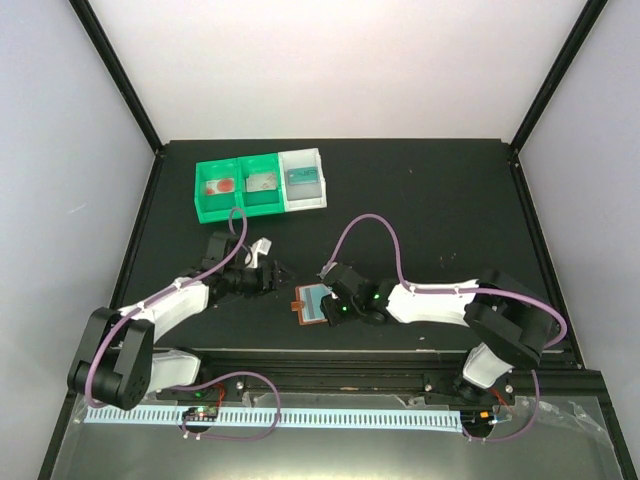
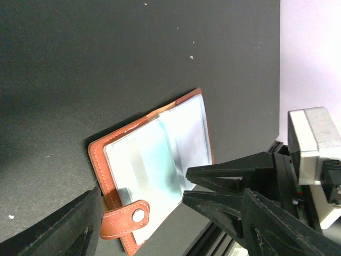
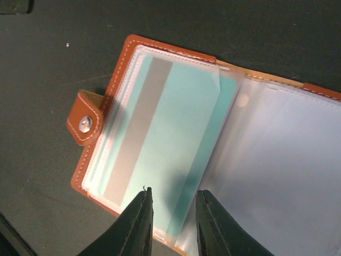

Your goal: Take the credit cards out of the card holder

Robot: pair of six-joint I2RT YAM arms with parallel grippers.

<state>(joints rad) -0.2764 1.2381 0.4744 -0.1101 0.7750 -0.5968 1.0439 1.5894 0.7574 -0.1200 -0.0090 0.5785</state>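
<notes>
Black table [image 1: 440, 200]: right arm [image 1: 430, 300] reaches left, right jaws narrowly apart over card holder [image 1: 312, 303]; left jaws wide apart.

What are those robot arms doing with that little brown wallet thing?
The card holder lies open on the table. The right arm's fingers sit at its edge, slightly apart, over a light blue card tucked in a clear pocket. The left arm's fingers hover close by, not touching it.
</notes>
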